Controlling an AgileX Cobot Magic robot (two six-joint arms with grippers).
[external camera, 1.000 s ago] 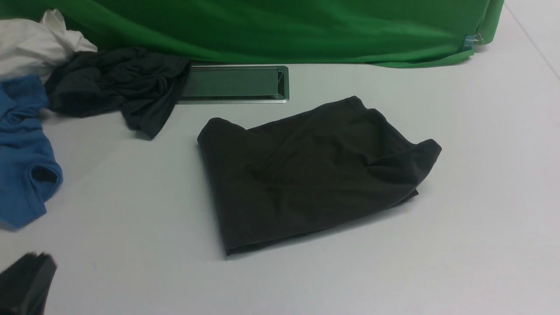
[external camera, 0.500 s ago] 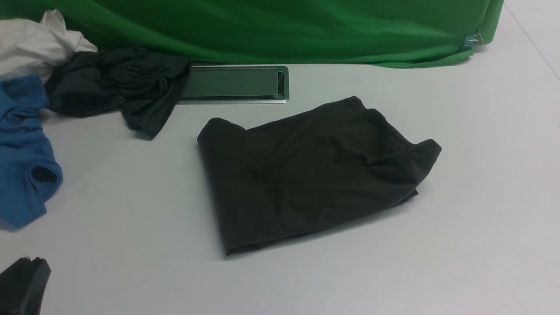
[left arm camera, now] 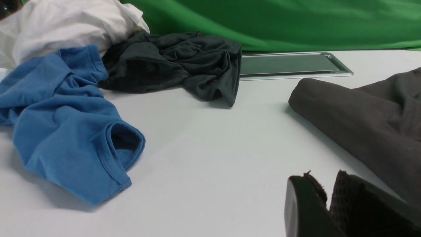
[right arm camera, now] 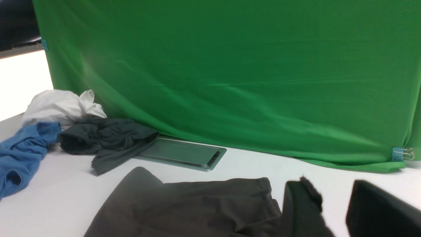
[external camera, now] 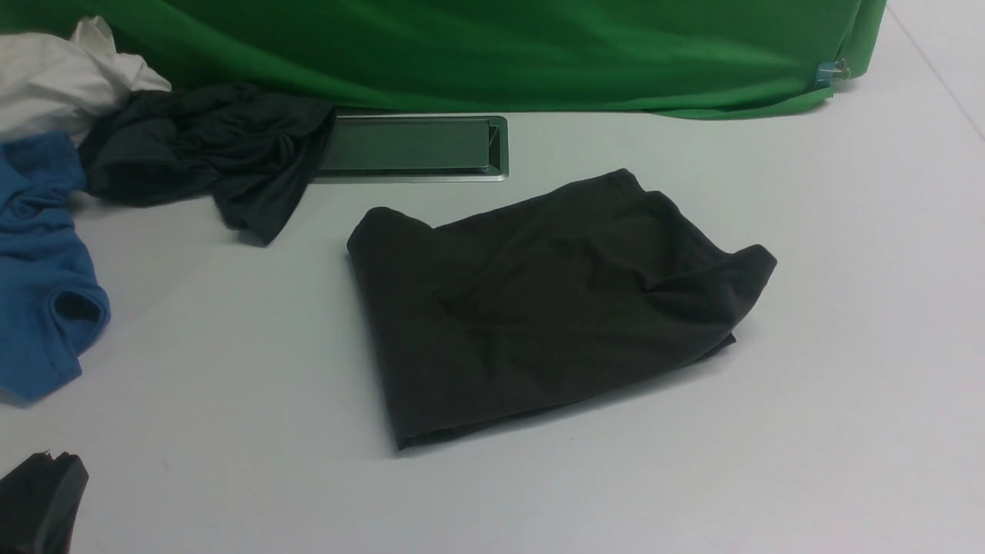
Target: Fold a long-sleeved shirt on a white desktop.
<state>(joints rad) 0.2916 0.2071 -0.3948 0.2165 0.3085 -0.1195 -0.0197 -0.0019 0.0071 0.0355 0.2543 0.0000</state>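
Observation:
The long-sleeved shirt (external camera: 539, 308) lies folded into a dark, compact rectangle in the middle of the white desktop (external camera: 808, 431), no print showing. Only the tip of my left gripper (external camera: 54, 465) shows in the front view's lower left corner, well clear of the shirt. In the left wrist view that gripper (left arm camera: 325, 179) has a narrow gap with nothing in it, and the shirt's folded edge (left arm camera: 368, 125) lies just beyond. My right gripper (right arm camera: 330, 191) is open and empty, above the table by the shirt's (right arm camera: 184, 207) edge. It does not show in the front view.
A crumpled charcoal garment (external camera: 208, 146), a blue garment (external camera: 38, 292) and a white one (external camera: 54, 77) are heaped at the far left. The silver cable-slot panel (external camera: 408, 146) sits behind the shirt. The green backdrop (external camera: 500, 46) closes the far side.
My left gripper has drawn back a little toward the lower left corner of the front view. The shirt has not moved.

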